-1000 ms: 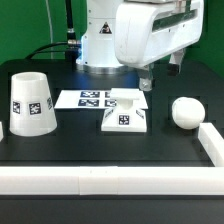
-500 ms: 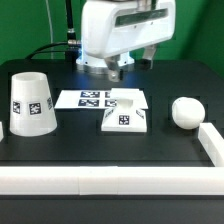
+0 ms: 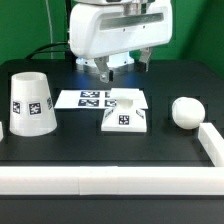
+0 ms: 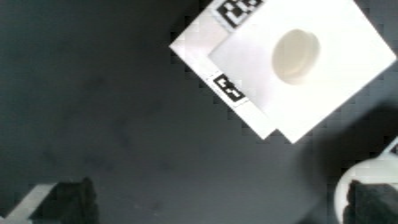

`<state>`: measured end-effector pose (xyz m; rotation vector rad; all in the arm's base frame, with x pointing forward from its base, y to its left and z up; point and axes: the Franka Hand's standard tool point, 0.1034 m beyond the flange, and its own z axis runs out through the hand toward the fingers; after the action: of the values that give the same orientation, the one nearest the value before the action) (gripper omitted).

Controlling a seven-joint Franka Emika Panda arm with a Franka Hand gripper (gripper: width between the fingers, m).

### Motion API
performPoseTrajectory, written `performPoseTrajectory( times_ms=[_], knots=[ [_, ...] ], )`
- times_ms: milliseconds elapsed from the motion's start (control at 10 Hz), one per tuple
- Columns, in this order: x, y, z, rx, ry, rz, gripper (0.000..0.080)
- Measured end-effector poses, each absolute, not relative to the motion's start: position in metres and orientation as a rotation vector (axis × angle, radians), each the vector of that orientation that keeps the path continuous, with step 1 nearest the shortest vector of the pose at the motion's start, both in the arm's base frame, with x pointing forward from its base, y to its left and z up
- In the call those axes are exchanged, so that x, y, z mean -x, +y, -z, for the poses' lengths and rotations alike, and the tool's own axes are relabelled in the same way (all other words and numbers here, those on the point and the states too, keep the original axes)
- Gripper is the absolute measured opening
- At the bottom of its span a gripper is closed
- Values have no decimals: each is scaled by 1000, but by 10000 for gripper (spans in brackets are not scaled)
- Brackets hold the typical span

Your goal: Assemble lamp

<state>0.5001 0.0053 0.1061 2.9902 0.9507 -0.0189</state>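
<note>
So in this shot the white Franka arm's two-finger gripper hung up in the air over the black table, behind the parts as the exterior camera saw it. Its jaws were spread wide and had hold of nothing. The wrist camera backed that up: one dark fingertip sat at one edge of the picture, the other was way over at the opposite edge, and there was only bare tabletop between them.

The lamp was in three loose pieces:
- The low square white plastic lamp base sat flat around the middle of the table, with black-and-white markers on it. In the wrist view the lamp base showed its round socket hole facing up, clear of the fingers.
- The white tapered cup-like plastic shade stood wide end down, well off on the exterior view's left.
- The white ball-shaped bulb lay well off on the exterior view's right, near the white rail.

The marker board lay flat just behind the base. I couldn't tell if they touched.
</note>
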Motion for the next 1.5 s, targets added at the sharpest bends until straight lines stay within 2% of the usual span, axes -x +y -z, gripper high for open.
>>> performPoseTrajectory(
  times_ms=[200,800,1500],
  knots=[
    [-496,-6,-103,-3105,540,21,700],
    [-492,3,-99,-3183,-230,32,700],
    [-467,9,-67,-3176,-260,14,700]
  ],
)
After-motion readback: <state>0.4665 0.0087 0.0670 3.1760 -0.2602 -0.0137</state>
